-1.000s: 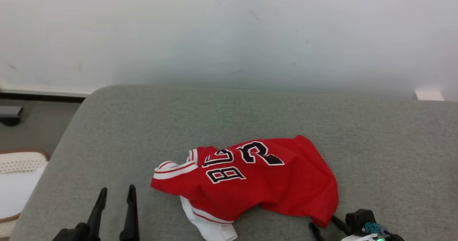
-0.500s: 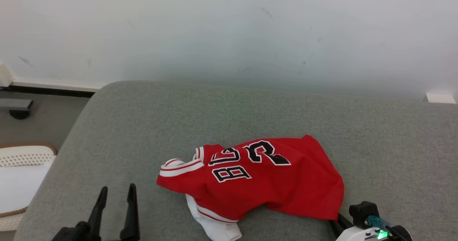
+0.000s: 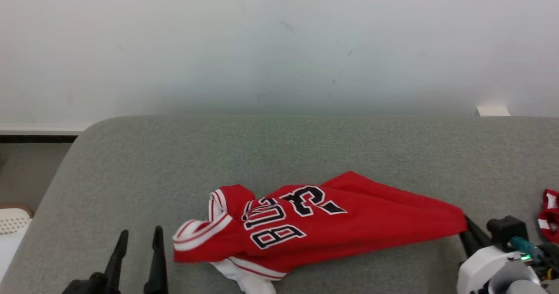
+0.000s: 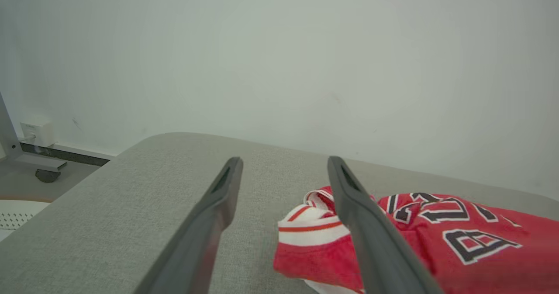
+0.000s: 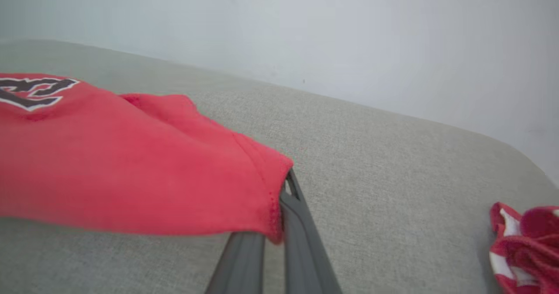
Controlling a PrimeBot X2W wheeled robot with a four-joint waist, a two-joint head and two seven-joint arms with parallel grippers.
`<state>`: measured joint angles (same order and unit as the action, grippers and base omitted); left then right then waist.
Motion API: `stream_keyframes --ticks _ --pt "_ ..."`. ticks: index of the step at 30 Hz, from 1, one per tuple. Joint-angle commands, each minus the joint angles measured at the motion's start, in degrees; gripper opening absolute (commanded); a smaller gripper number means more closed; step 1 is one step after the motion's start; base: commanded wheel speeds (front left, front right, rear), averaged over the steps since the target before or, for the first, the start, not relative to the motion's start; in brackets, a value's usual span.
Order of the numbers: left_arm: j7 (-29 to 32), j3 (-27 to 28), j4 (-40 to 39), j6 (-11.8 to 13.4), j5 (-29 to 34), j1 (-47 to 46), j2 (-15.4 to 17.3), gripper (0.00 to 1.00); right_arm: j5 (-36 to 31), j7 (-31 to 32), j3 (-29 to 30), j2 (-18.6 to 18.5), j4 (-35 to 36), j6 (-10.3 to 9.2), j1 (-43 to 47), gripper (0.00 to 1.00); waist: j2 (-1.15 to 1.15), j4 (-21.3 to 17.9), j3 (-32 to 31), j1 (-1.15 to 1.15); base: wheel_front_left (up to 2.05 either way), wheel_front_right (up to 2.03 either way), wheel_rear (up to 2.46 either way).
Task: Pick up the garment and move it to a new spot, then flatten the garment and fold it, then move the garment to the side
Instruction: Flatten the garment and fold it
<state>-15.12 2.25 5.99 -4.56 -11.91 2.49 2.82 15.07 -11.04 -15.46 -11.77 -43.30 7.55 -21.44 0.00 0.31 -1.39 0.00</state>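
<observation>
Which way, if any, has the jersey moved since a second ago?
Yes. The jersey has stretched rightward: its corner, pinched in the right hand, is closer to the white wall block; the collar end barely shifted.

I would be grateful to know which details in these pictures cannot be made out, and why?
- Lettering on the red jersey: creases hide part of it, head view.
- How much hem the right gripper pinches: the cloth covers its tips, right wrist view.
- Second red-and-white cloth: cut off by the right edge, head and right wrist views.
- A white perforated object: cut off at the left edge, head view.
</observation>
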Motion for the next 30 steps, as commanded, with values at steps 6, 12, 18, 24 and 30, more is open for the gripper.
stream_keyframes --ticks 6,12,18,24,30 --pt "0.00 0.08 -0.24 0.03 -0.35 0.46 0.17 1.00 -0.37 3.77 3.72 -5.52 4.68 -0.13 3.92 0.00 0.00 -2.89 0.37 0.00 0.00 0.00 0.00" --pt "-0.01 -0.17 0.17 -0.23 -0.65 -0.08 0.17 1.00 0.63 6.01 7.13 -4.94 4.97 -0.13 9.19 0.40 0.00 -3.58 0.83 0.00 0.00 0.00 0.00" --pt "-0.01 0.07 0.51 -0.50 0.08 -0.47 0.17 1.00 0.87 6.18 8.00 -3.53 5.01 -0.13 10.96 1.00 0.00 -3.75 0.75 0.00 0.00 0.00 0.00" --pt "-0.01 0.33 0.45 -0.72 0.65 -0.36 0.17 1.00 -1.50 5.49 13.06 -5.13 9.25 -0.13 11.70 1.00 0.00 -3.75 0.15 0.00 0.00 0.00 0.00" --pt "-0.01 1.37 -0.28 -0.90 1.41 -0.92 0.17 1.00 -4.64 5.50 15.77 -2.74 20.46 -0.13 13.83 1.00 0.00 -3.95 -0.18 0.00 0.00 0.00 0.00"
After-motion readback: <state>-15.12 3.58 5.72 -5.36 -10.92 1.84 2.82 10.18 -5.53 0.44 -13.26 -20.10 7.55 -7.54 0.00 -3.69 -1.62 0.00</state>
